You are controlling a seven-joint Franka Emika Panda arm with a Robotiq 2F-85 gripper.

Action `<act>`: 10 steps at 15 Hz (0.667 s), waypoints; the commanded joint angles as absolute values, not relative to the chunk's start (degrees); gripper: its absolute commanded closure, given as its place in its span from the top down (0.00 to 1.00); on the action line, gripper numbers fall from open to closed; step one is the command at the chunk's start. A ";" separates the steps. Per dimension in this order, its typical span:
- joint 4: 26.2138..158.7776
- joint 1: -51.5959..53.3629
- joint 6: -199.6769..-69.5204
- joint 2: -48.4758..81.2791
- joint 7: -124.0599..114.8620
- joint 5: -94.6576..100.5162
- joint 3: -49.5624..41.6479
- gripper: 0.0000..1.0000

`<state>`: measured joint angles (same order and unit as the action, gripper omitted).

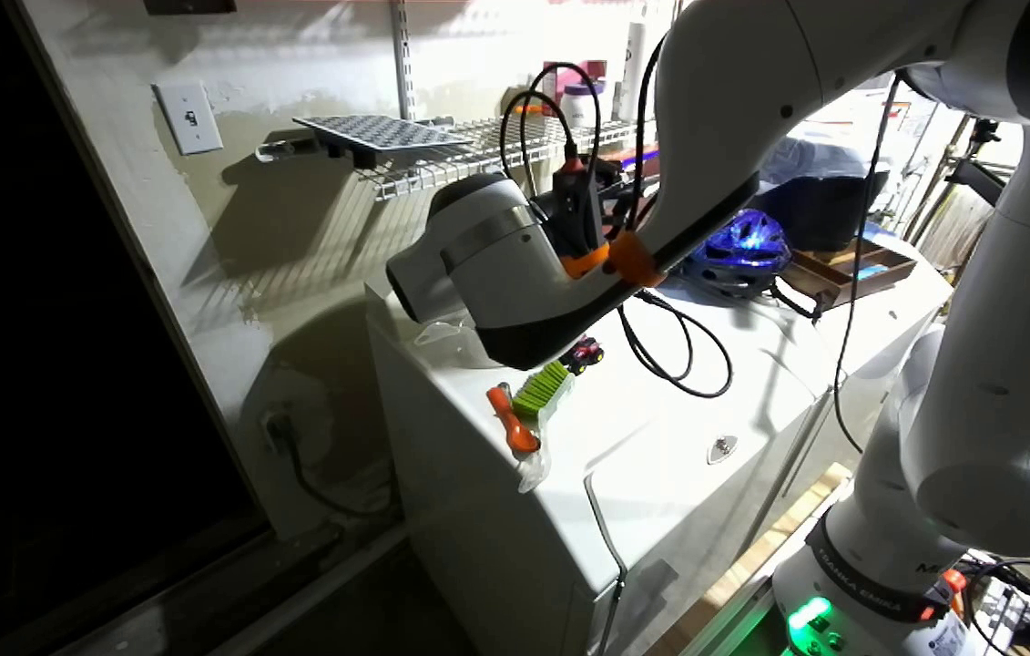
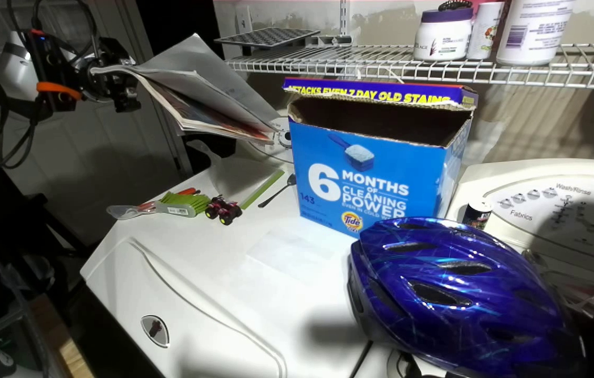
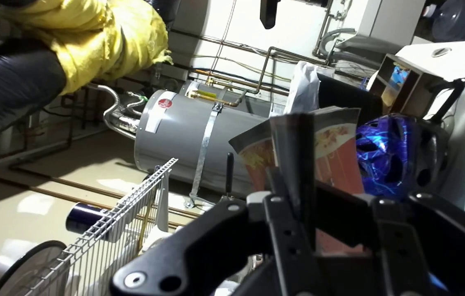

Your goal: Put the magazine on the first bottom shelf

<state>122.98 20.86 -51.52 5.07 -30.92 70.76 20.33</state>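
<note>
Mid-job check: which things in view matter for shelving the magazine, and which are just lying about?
For the job:
thin paper magazine with orange-red printed pages, gripped, not yet shelved
white wire shelf, probably the target

Lying about:
blue cardboard Tide box
glossy blue helmet
green-bristled brush
orange scoop-like utensil
small reddish toy vehicle
white jar with purple lid, on the shelf
</note>
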 commanded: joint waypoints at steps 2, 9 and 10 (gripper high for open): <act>120.44 20.87 -48.07 4.18 -28.72 74.29 20.10 0.03; 120.38 19.35 -48.13 0.81 -25.93 78.55 17.60 0.03; 120.27 19.07 -48.16 0.43 -25.26 79.80 17.16 0.03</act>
<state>119.83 20.09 -48.16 3.09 -28.69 74.92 18.59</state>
